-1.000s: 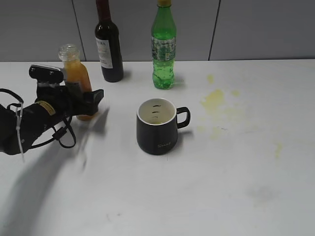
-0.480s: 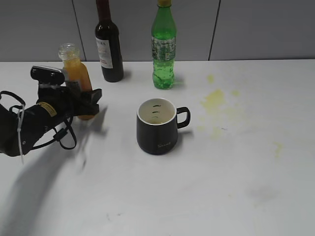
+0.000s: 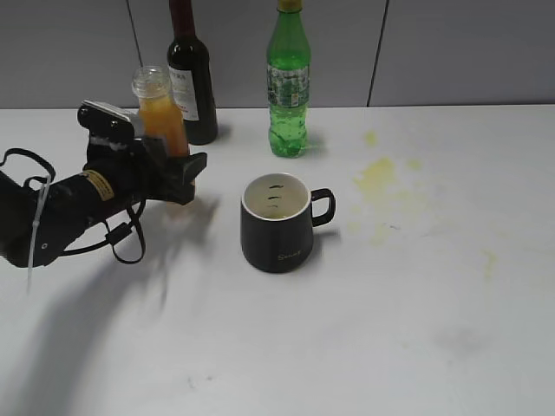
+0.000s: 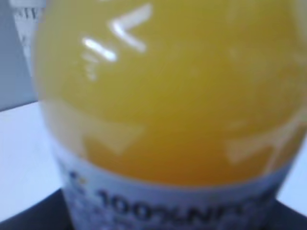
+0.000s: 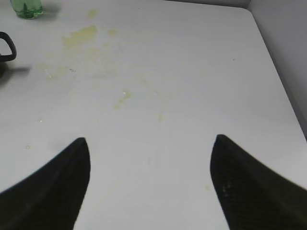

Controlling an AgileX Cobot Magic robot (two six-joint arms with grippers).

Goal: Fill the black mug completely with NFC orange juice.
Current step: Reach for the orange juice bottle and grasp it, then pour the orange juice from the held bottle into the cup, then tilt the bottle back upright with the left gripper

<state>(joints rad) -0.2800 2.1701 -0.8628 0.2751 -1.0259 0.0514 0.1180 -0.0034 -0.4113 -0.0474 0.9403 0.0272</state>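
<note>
The black mug (image 3: 277,232) stands upright at the table's middle, white inside, handle to the right; its handle shows at the left edge of the right wrist view (image 5: 5,48). My left gripper (image 3: 178,173) is shut on the NFC orange juice bottle (image 3: 162,117), uncapped and lifted off the table, left of the mug. The bottle fills the left wrist view (image 4: 168,96) with its white label at the bottom. My right gripper (image 5: 149,158) is open and empty over bare table; it is out of the exterior view.
A dark wine bottle (image 3: 192,78) and a green soda bottle (image 3: 288,87) stand at the back by the grey wall. Yellowish stains (image 3: 377,178) mark the table right of the mug. The table's right edge (image 5: 276,62) meets a wall.
My left gripper has lifted the juice bottle and carried it up and to the right, toward the mug. The mug and the other bottles have not moved.
</note>
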